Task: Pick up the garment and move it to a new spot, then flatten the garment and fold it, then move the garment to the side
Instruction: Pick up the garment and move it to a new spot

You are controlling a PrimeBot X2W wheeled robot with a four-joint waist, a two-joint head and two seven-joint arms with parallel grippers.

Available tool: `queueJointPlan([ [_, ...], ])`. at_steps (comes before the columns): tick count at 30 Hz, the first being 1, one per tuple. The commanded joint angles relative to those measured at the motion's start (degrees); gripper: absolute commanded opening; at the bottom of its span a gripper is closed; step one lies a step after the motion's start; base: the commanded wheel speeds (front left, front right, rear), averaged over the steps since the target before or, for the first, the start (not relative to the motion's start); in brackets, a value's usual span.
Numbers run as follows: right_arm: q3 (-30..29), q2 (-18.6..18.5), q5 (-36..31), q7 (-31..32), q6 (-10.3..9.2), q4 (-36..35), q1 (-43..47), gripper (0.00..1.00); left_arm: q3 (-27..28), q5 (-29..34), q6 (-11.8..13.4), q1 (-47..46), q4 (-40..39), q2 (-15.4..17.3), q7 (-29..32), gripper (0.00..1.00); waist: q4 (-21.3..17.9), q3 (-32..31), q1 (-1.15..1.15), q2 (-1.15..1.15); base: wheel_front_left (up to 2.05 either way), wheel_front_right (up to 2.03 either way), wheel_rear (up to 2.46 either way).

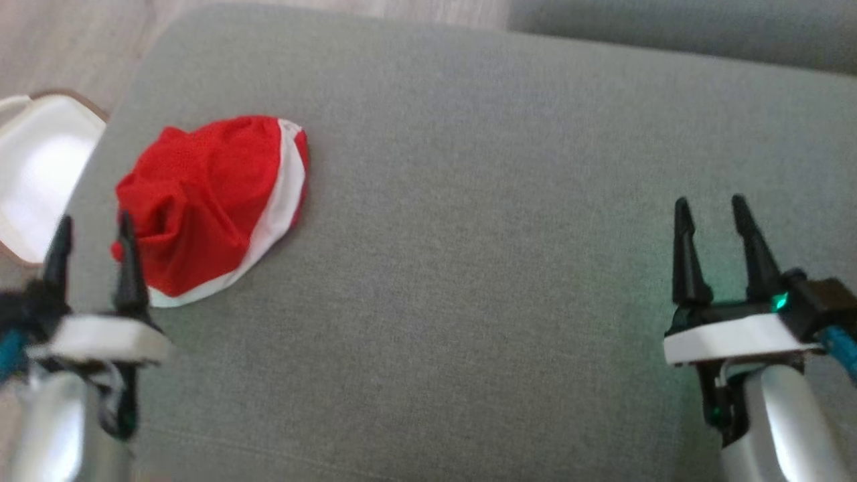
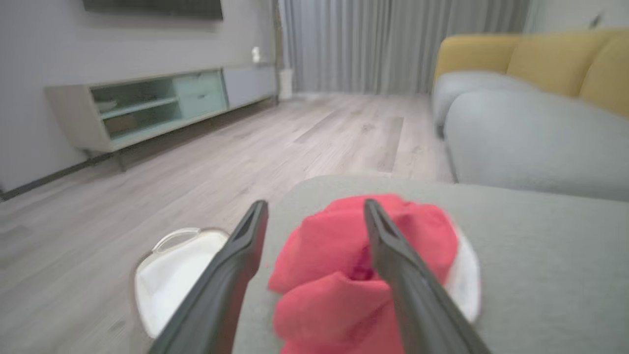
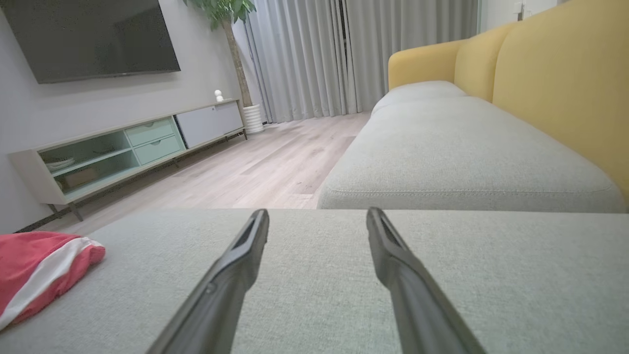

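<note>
Here, our left gripper stands with its two dark fingers spread and nothing between them. In the head view it sits at the near left edge of the grey cushion, one fingertip overlapping the near edge of the garment. Whether it touches the cloth we cannot tell, as that corner is blurred. In the left wrist view the left gripper frames the garment, which lies crumpled just ahead of the fingers. It is red mesh with a white band along its right side.

Our right gripper is also spread and empty. It hovers over bare cushion well apart from the garment – in the right wrist view the garment lies far off to the left of the fingers.

Beyond the cushion's left edge we see a white tray on the wooden floor. Farther out stand a grey sofa with a yellow back, a low cabinet under a dark screen, and grey curtains.
</note>
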Motion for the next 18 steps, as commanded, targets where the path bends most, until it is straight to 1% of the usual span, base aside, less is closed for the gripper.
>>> queueJointPlan([
  [1, 1.1, -0.2, -0.4, 0.0, 0.39, -2.3, -2.0, 1.00, 2.4, 0.1, -0.2, -3.1, -0.9, 2.4, 0.4, 1.00, -0.8, 2.6, -0.01, 0.00, 0.00, 0.00, 0.00],
  [3, 0.2, -0.2, -1.2, 0.3, 0.39, -4.2, -2.6, 1.00, 2.5, -0.9, -0.6, -7.1, 4.4, 4.8, 3.5, 1.00, -1.1, 4.4, -0.01, 0.00, 0.00, 0.00, 0.00],
  [7, -1.4, -0.2, -3.0, 1.4, 0.39, -6.8, -3.0, 1.00, 1.1, -3.9, -1.3, -13.5, 16.3, 7.3, 12.8, 1.00, -1.6, 6.9, -0.01, 0.00, 0.00, 0.00, 0.00],
  [10, -1.4, -0.2, -3.9, 2.4, 0.39, -8.5, -3.5, 1.00, -0.7, -5.0, -1.6, -17.0, 22.9, 8.9, 17.1, 1.00, -2.2, 8.6, -0.01, 0.00, 0.00, 0.00, 0.00],
  [13, -1.3, -0.2, -4.4, 3.1, 0.39, -10.2, -3.8, 1.00, -2.6, -7.0, -1.6, -20.0, 26.9, 9.1, 18.7, 1.00, -2.7, 9.9, -0.01, 0.00, 0.00, 0.00, 0.00],
  [18, -1.0, -0.2, -4.9, 4.0, 0.39, -11.9, -3.9, 1.00, -7.3, -12.0, -1.7, -22.3, 30.7, 9.5, 22.3, 1.00, -3.5, 10.9, -0.01, 0.00, 0.00, 0.00, 0.00],
])
